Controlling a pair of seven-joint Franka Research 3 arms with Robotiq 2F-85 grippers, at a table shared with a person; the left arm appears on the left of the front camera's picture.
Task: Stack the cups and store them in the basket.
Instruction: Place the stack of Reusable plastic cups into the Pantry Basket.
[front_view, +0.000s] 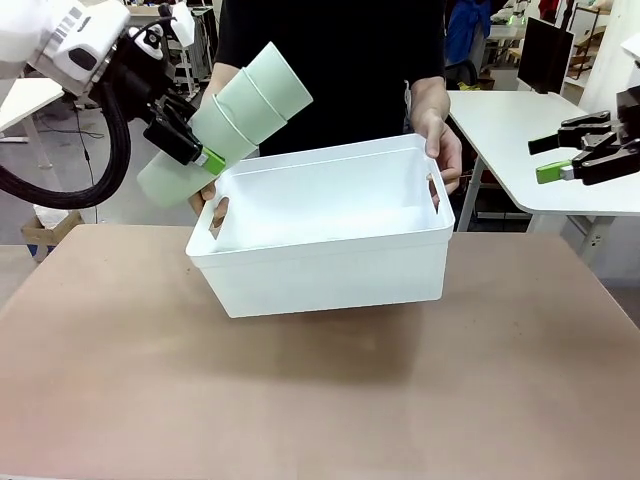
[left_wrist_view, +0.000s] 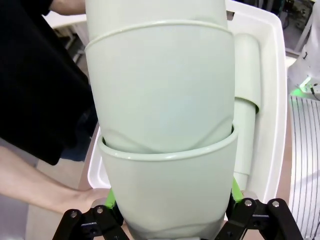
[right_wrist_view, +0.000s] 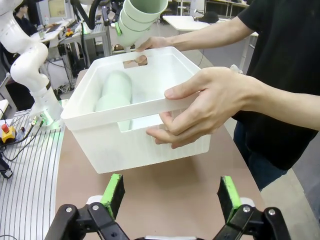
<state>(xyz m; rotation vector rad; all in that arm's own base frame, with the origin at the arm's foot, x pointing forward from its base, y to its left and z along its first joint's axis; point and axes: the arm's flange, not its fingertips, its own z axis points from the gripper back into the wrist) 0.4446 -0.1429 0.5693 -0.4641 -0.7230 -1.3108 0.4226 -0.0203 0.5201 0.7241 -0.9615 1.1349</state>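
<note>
Left claw (front_view: 195, 150) is gripping a tilted stack of cups (front_view: 235, 115) above the basket's (front_view: 330, 265) left end. A person's hands (front_view: 440, 135) are holding the basket above the surface (front_view: 320, 400). Right claw (right_wrist_view: 170, 192) is hanging wide, holding nothing.

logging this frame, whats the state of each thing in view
stack of cups: nested, tilted, held above the basket's end
left gripper: shut on the stack of cups
basket: tilted, held up by the person's hands
cups in basket: lying on their side
right gripper: open, empty
</note>
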